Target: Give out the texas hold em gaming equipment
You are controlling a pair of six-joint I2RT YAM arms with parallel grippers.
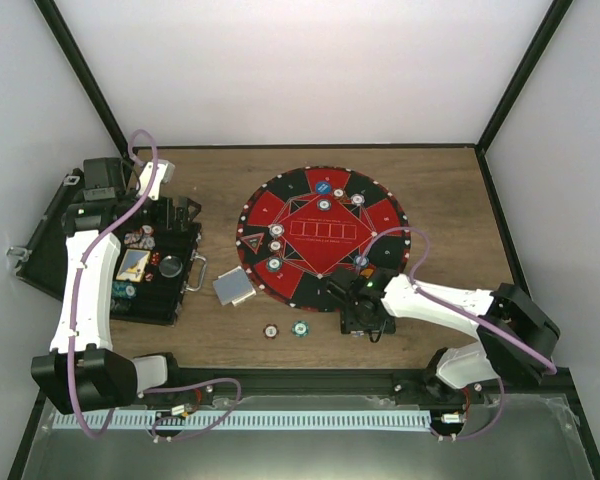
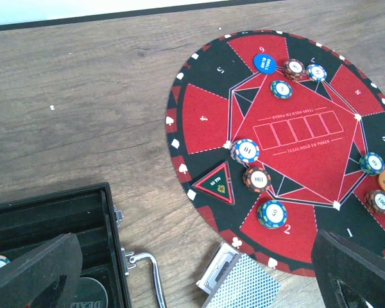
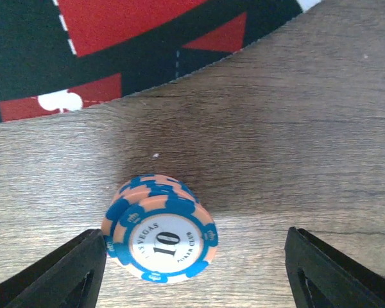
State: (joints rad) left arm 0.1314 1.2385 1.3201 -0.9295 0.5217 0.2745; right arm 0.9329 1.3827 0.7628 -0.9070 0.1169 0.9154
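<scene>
Btwn right fingers, chip stack w/ "10", "POKER CLUB"

We show a wooden surface bearing a round red-and-black poker mat at centre and an open black case at left. Between them lies a grey-backed card deck. Toward the front lie a reddish chip and a teal chip, close together. A blue-and-orange chip stack stands on bare wood near the mat's rim.

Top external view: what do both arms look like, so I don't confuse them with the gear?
Left arm and right arm: white shells, black joints, a purple cable looping along each. Wedge-shaped black fingers.
</scene>
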